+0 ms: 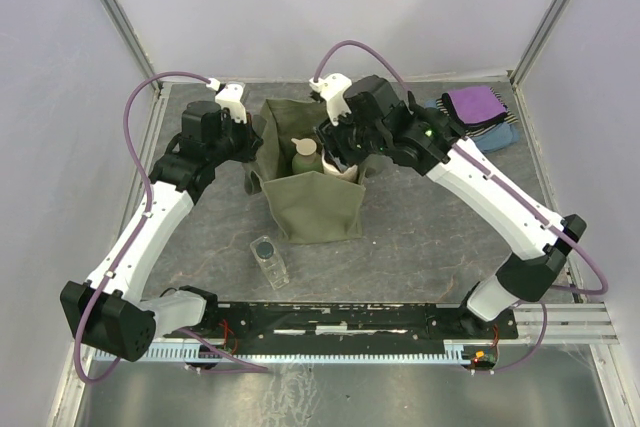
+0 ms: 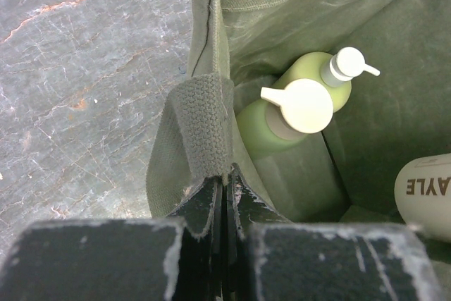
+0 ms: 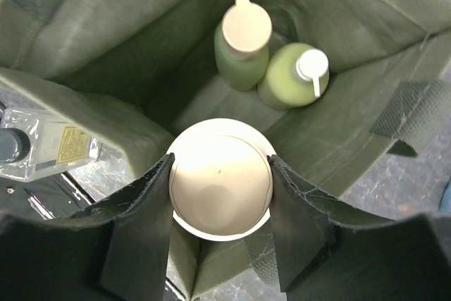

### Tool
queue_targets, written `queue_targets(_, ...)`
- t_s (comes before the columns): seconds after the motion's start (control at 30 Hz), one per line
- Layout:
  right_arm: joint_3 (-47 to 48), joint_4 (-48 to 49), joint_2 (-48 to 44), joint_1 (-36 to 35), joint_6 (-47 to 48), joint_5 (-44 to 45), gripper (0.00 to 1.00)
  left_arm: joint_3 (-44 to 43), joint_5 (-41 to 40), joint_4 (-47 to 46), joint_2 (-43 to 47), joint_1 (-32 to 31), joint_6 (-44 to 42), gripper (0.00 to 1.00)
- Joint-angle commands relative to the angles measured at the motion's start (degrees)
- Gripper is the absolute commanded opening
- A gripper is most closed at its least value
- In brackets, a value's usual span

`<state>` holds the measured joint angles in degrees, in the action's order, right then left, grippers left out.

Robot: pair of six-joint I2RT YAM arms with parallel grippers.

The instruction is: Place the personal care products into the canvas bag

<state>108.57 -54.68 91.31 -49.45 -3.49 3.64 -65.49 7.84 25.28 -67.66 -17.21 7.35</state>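
Soft, floppy cloth in the canvas bag (image 1: 318, 209), likely to sag shut unless held open: hence the left gripper (image 2: 224, 189) pinched flat on one webbing handle (image 2: 204, 121), jaws together with only the strap between. Clamped across the cream bottle (image 3: 220, 195) by the right gripper (image 3: 220, 170), fingers spread as wide as the round body, right over the bag's open mouth. Probably light, stiff plastic, smooth and a little slippery; best taken across the widest part of the body, never by the cap. Four bottles by count. Two inside the bag, upright and touching in a far corner: the yellow-green one with the white pump (image 3: 292, 75) and the green one with the peach cap (image 3: 242, 44). One cream, in the grip. One clear square bottle (image 1: 269, 260) with a dark cap, out on the table (image 1: 430, 237) just in front of the bag; flat sides handy for a pinch, possibly hard and breakable, so gently. One bag, two handles. Folded cloths (image 1: 480, 112) well off to the right, no part of the job.
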Motion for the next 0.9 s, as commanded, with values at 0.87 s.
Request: queue_targets(0.87,-17.61,10.87,-1.1,5.9,-8.45,-2.77,0.01,0.81,0.82,0.12,0.55,-0.02,-2.17,0.03)
